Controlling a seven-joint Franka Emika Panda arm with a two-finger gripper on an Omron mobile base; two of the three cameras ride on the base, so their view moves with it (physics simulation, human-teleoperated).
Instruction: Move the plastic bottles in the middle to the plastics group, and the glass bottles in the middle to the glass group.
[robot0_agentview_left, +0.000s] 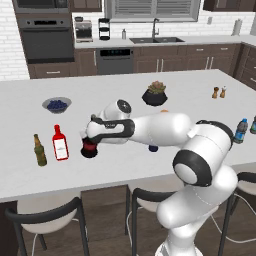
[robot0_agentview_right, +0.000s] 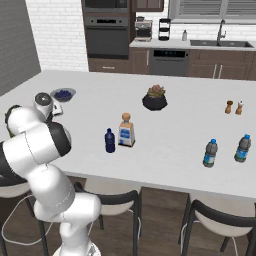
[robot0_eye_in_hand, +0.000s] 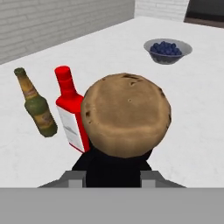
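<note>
My gripper (robot0_agentview_left: 90, 140) is shut on the neck of the squat black glass bottle (robot0_agentview_left: 89, 149) with the red label. Its brown round stopper (robot0_eye_in_hand: 127, 114) looms large in the hand view. The bottle stands low over the counter, just right of the glass group: the red bottle (robot0_agentview_left: 60, 143) and the olive-brown bottle (robot0_agentview_left: 39, 150). I cannot tell whether its base touches the counter. In the middle stand the navy plastic bottle (robot0_agentview_right: 109, 140) and the pale glass bottle (robot0_agentview_right: 126, 131) with a tan stopper. The plastics group, two blue-capped bottles (robot0_agentview_right: 210, 153) (robot0_agentview_right: 243, 148), is at the right.
A bowl of blueberries (robot0_agentview_left: 56, 104) sits behind the glass group. A dark plant pot (robot0_agentview_left: 154, 95) and two shakers (robot0_agentview_left: 219, 92) stand farther back on the white counter (robot0_agentview_left: 120, 90). Stools (robot0_agentview_left: 47, 220) line the near edge.
</note>
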